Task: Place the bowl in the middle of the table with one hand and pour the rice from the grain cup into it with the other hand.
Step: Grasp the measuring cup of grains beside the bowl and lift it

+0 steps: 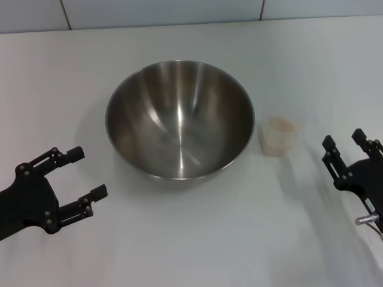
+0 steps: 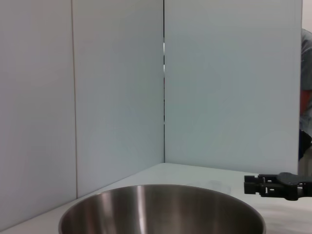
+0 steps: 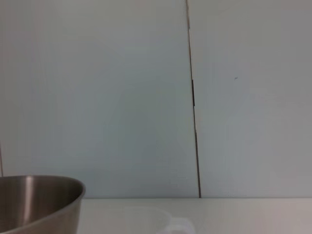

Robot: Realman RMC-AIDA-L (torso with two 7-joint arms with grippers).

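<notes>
Head view: bowl (image 1: 179, 119) centred on white worktop (image 1: 191, 239), pale wall panels (image 1: 161, 12) behind; grain cup (image 1: 279, 136) just right of bowl. Left tool (image 1: 78, 176) and right tool (image 1: 346, 145) both released, flanking bowl.

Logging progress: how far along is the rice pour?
The bowl already sits mid-table and is empty. Nothing is in hand: left gripper and right gripper are open, apart from everything. Left to do: grasp the cup, which holds the rice, and pour.
</notes>
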